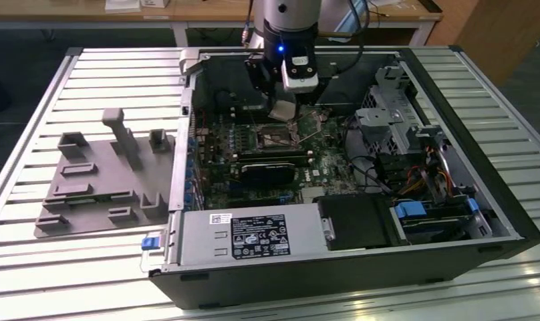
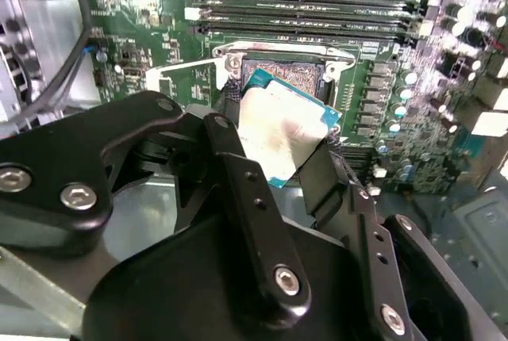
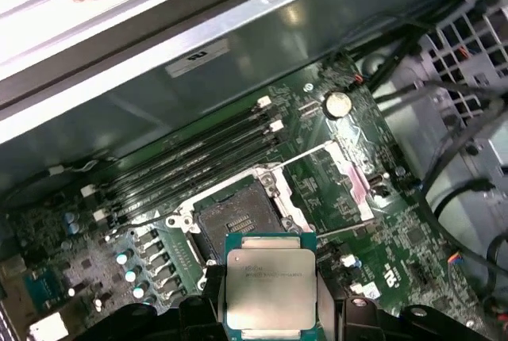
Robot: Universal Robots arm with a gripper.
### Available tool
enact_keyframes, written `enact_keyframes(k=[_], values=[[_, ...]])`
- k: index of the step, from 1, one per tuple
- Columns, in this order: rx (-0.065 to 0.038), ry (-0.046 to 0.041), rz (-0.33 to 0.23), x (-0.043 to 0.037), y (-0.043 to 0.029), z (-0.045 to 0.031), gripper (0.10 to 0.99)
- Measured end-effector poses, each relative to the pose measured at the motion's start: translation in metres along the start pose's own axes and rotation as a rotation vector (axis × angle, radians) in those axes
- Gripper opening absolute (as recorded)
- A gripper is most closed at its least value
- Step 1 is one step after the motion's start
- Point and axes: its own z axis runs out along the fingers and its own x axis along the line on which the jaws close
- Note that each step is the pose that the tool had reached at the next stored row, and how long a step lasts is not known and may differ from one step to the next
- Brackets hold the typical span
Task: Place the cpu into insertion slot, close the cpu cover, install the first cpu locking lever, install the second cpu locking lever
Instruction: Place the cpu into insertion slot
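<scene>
Silver-grey on top with a teal-green rim, the small flat square cpu (image 3: 271,285) is clamped by two opposite edges in the black gripper (image 3: 271,311), whose fingers are closed onto it. It hangs above the green board near the square, dark-centred insertion slot (image 3: 234,218), not yet seated. The thin silvery cpu cover (image 3: 353,182) is swung open alongside. A skewed descent could jam a corner into the slot's contacts. The cpu's metal top faces the wrist. Being near-square, it has no clear long axis, and it looks tilted against the slot's rim in the second wrist view.
</scene>
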Motion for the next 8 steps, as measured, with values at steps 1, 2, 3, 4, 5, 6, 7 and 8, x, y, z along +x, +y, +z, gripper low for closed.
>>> enact_keyframes(k=[1, 2, 3, 4, 5, 6, 7, 8], values=[[0.001, -0.0014, 0.017, 0.0, 0.0, 0.0002, 0.541], [0.002, -0.0027, 0.034, 0.0, 0.0, 0.0005, 0.541], [0.003, -0.004, 0.05, 0.0, 0.0, 0.0007, 0.541], [0.003, -0.0053, 0.066, 0.0, -0.0001, 0.0009, 0.541], [0.004, -0.0067, 0.082, 0.0, -0.0001, 0.0012, 0.541], [0.005, -0.008, 0.098, 0.0, -0.0001, 0.0014, 0.541], [0.006, -0.0092, 0.115, 0.0, -0.0001, 0.0017, 0.541], [0.006, -0.0104, 0.134, 0.0, -0.0002, 0.0022, 0.541]])
